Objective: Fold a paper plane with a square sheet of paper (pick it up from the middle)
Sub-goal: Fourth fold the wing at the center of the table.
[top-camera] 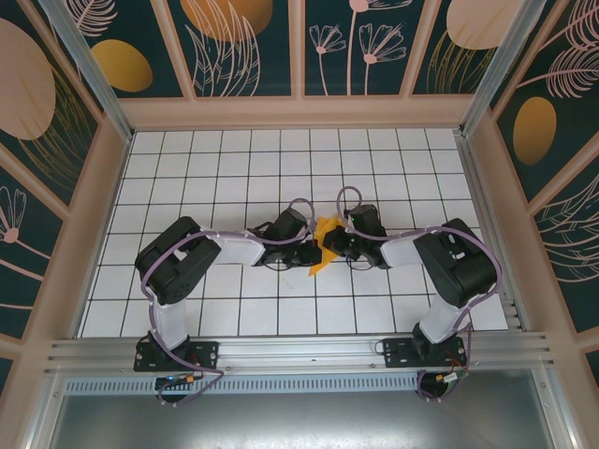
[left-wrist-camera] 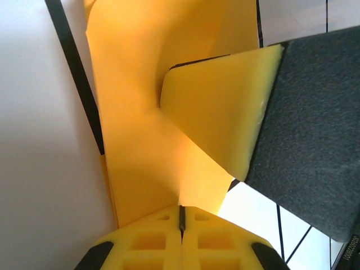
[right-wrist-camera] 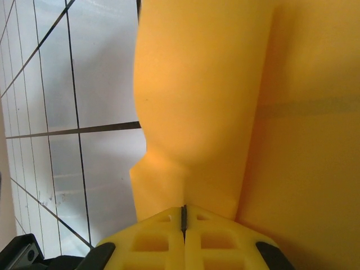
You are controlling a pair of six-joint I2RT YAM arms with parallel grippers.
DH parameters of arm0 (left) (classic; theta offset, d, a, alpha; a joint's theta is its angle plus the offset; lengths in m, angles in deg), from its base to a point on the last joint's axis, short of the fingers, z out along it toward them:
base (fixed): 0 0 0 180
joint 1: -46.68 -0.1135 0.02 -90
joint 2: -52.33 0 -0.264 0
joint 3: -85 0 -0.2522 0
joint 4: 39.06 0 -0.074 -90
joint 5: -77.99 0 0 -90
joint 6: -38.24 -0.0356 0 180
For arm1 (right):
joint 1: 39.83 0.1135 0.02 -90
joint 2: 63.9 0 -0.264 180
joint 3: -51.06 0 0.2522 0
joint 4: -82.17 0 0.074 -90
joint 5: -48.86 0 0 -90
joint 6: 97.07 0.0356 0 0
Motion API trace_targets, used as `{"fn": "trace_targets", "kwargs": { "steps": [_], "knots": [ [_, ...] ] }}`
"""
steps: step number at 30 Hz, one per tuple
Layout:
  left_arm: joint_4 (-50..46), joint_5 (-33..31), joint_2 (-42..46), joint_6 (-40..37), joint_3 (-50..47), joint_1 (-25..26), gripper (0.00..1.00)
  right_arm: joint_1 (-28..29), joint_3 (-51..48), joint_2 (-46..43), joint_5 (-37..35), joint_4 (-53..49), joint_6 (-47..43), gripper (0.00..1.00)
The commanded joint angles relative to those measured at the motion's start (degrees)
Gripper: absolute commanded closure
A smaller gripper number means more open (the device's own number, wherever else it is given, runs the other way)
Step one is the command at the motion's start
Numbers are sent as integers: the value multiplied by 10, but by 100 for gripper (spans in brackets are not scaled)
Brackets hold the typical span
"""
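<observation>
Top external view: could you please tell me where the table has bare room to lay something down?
Free: the tiled table from the back wall down to the paper, and the near strip between left arm base and right arm base. Crowded: the middle, where left gripper and right gripper pinch the paper.

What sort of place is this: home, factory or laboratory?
Probably a robot laboratory cell: a white gridded table, enclosing walls with painted plant panels, and a left arm and right arm bolted to an aluminium rail, holding paper.
</observation>
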Motion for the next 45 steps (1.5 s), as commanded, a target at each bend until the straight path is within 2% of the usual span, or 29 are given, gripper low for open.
{"fn": "trace_targets", "kwargs": {
  "steps": [1,5,11,18,26,36,45],
  "knots": [
    [-37,-27,-17,-12,-40,4,100,-1,18,-3,-13,-63,-9,92],
    [-24,-20,-24,-12,-74,3,100,-23,48,-4,-4,-69,-17,90],
    [-16,-15,-38,-11,-71,3,100,-4,67,4,26,-52,-16,90],
    [-22,-17,-40,-12,-68,4,100,1,43,26,-4,-30,3,91],
    [-15,-19,-33,-11,-97,4,100,-51,49,64,-58,-44,-12,92],
    [4,-12,-36,-4,-118,4,100,-128,81,88,-44,-49,-38,92],
    [6,-5,-35,-7,-121,4,100,-172,112,109,-42,-61,-52,91]
  ]
}}
